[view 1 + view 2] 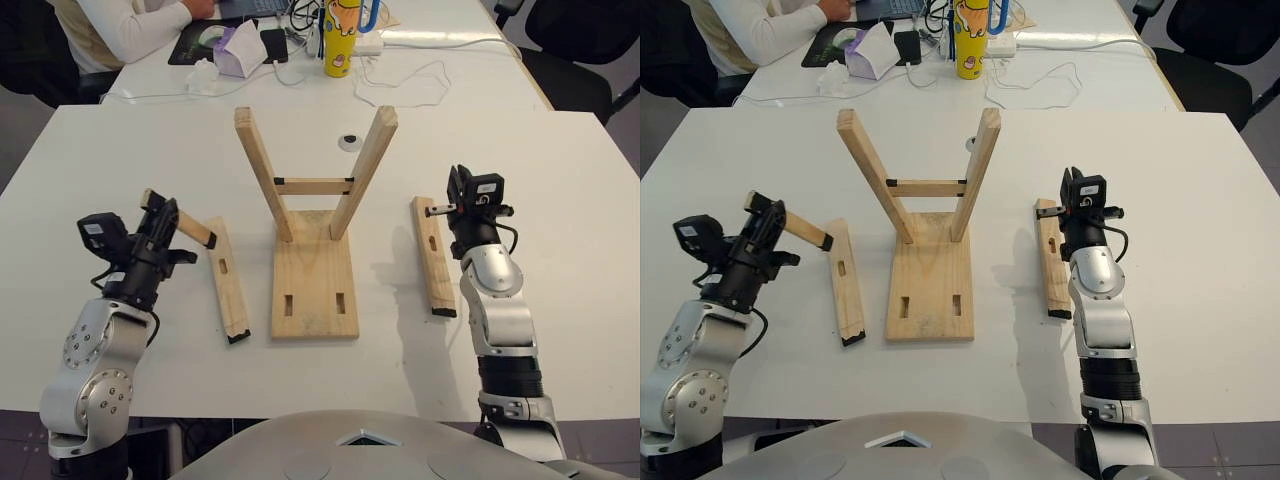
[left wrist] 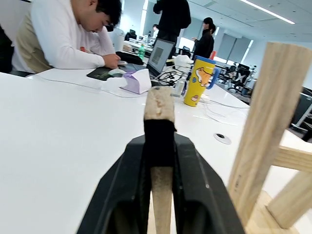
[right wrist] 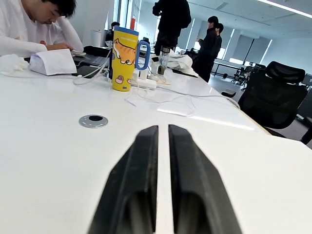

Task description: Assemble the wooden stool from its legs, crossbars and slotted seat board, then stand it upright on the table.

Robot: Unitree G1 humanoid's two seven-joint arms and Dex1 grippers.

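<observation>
Left hand (image 1: 163, 218) clamped on a short crossbar (image 1: 190, 228), whose far end sits by the top of a loose leg (image 1: 228, 282) lying flat on the white table (image 1: 560, 200). Right hand (image 1: 458, 186) closed on nothing, just beside the other loose leg (image 1: 432, 258). Between them the seat board (image 1: 313, 290) lies flat with two upright legs (image 1: 262, 170) splayed in it, joined by a fitted crossbar (image 1: 313, 185). Behind are a cable grommet (image 1: 350, 141), a second table (image 1: 470, 60) with a yellow cup (image 1: 341, 38), tissues (image 1: 238, 50) and cables, and black office chairs (image 1: 575, 40).
</observation>
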